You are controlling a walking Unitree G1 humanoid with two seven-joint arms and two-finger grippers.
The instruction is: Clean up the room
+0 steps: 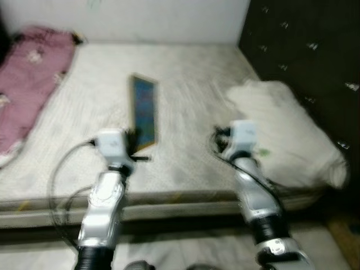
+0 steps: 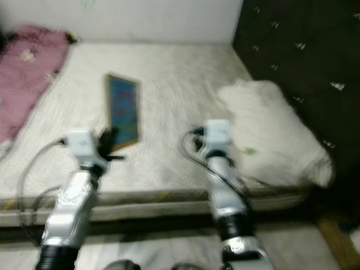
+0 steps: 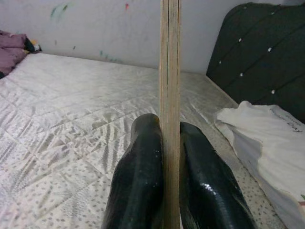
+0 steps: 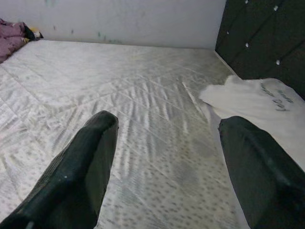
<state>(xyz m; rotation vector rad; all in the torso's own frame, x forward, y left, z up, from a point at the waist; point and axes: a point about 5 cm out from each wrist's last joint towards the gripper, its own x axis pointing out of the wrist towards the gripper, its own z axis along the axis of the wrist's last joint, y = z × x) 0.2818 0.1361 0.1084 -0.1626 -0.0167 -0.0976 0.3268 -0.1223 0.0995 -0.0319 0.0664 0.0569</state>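
Observation:
A flat picture with a thin wooden frame and a blue face (image 1: 144, 112) is held over the white mattress (image 1: 191, 73), its near end in my left gripper (image 1: 135, 145). In the left wrist view the frame's wooden edge (image 3: 170, 71) stands straight up between the two black fingers (image 3: 138, 181), which are shut on it. My right gripper (image 1: 220, 139) hovers high over the mattress, just left of a white pillow (image 1: 281, 132). Its fingers (image 4: 90, 157) are spread wide with nothing between them.
A pink blanket (image 1: 28, 79) lies bunched at the bed's far left. A dark tufted headboard (image 1: 304, 50) runs along the right side behind the pillow. A pale wall (image 1: 157, 19) bounds the far side. The mattress's front edge (image 1: 169, 199) is just below my arms.

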